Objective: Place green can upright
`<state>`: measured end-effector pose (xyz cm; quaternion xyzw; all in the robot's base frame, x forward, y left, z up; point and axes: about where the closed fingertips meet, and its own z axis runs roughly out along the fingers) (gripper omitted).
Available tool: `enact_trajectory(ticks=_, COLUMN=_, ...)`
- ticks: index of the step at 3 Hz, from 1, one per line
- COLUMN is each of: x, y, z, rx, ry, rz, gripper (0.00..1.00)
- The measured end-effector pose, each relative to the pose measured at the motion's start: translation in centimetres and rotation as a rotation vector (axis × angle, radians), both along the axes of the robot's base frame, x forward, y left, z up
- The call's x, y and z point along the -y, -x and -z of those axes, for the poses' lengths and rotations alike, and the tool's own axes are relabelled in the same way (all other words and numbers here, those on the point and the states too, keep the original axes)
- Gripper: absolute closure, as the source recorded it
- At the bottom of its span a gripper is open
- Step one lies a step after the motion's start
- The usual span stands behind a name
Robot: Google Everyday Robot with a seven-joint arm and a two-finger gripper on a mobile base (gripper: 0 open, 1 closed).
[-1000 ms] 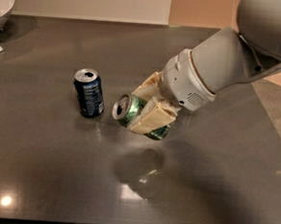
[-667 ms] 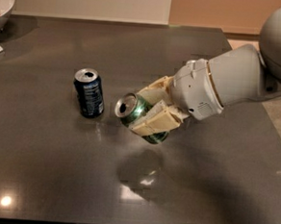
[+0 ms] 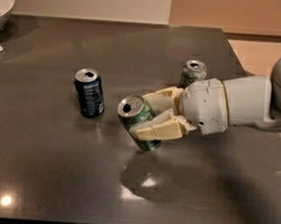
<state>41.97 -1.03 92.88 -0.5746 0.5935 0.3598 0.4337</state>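
The green can (image 3: 139, 118) is held in the air above the middle of the dark table (image 3: 54, 166), tilted with its silver top pointing up and to the left. My gripper (image 3: 155, 116) reaches in from the right and is shut on the green can, one cream finger (image 3: 156, 128) across its front and one behind it. The can's shadow lies on the table below it.
A dark blue can (image 3: 89, 92) stands upright just left of the green can. A silver-grey can (image 3: 194, 72) stands upright behind my arm. A white bowl (image 3: 1, 5) sits at the far left corner. The table's right edge runs near my arm.
My arm has drawn back to the right, uncovering the silver-grey can. The green can has turned more towards upright in my grip.
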Motion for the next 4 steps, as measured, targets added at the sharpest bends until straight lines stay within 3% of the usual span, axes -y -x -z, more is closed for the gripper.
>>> enact_trajectory(ticks=2, x=0.8, y=-0.2, z=0.9, rx=-0.042, ry=-0.192, rz=-0.021, gripper=1.0)
enact_trajectory(ticks=3, x=1.2, y=-0.5, z=1.8, rx=-0.071, ry=-0.244, rz=-0.026, gripper=0.84)
enact_trajectory(ticks=4, x=1.5, y=-0.9, z=2.7, rx=-0.094, ry=-0.283, rz=-0.028, gripper=0.6)
